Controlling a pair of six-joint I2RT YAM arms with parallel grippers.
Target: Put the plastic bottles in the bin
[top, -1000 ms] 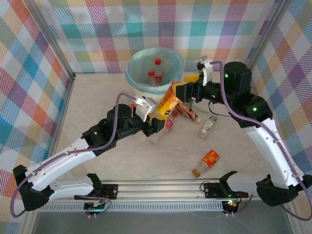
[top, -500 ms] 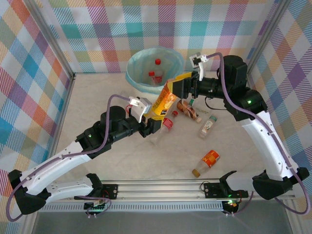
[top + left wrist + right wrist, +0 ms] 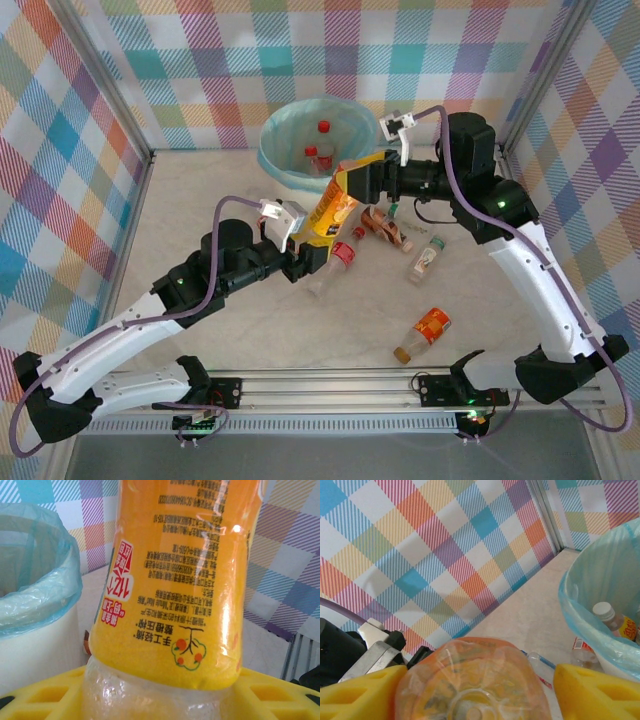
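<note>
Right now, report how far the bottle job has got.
Done: two bottles lie in the bin. In hand: an orange bottle sits between the fingers of the left gripper and the right gripper, beside the bin. Left: at least four loose bottles lie on the table, not yet binned.

On my left-wrist feed, the left gripper (image 3: 160, 700) clamps an orange-labelled bottle (image 3: 180, 580) by its clear section between yellow fingers (image 3: 40, 695). The bin (image 3: 35, 650) with its pale blue bag (image 3: 30, 600) stands to its left, with a plaid wall (image 3: 295, 555) behind.
</note>
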